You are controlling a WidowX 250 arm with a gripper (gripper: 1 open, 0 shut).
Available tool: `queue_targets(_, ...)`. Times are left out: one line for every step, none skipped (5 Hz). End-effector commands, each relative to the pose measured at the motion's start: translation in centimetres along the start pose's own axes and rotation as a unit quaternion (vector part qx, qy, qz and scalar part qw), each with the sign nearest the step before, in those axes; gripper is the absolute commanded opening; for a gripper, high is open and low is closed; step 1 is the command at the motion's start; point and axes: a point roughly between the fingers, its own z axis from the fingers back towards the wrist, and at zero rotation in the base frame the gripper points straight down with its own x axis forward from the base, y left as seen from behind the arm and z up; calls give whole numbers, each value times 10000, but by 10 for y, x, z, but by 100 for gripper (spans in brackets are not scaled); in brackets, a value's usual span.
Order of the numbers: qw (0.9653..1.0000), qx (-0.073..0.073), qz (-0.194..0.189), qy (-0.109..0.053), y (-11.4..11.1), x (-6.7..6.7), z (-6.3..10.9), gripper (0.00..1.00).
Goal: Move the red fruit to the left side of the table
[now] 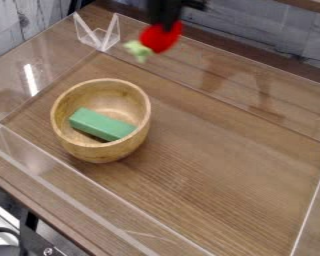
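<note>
The red fruit hangs in the air at the top of the view, above the far part of the table. Its green leafy stem points down to the left. My gripper comes down from the top edge, blurred by motion, and is shut on the fruit from above. Only the lower end of the gripper shows; the arm is cut off by the frame.
A wooden bowl holding a green rectangular block stands on the left half of the table. Low clear acrylic walls border the tabletop, with a corner bracket at the far left.
</note>
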Motion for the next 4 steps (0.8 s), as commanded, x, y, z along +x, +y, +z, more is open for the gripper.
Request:
queue_targets(9987,130,224,-435,34,7,28,0)
queue_targets(9978,267,463,-388,63,7,23,0)
queue_targets(9961,388,726,-317,85,6,14,0)
queue_targets(9944,446,923,-253,94,12,6,0)
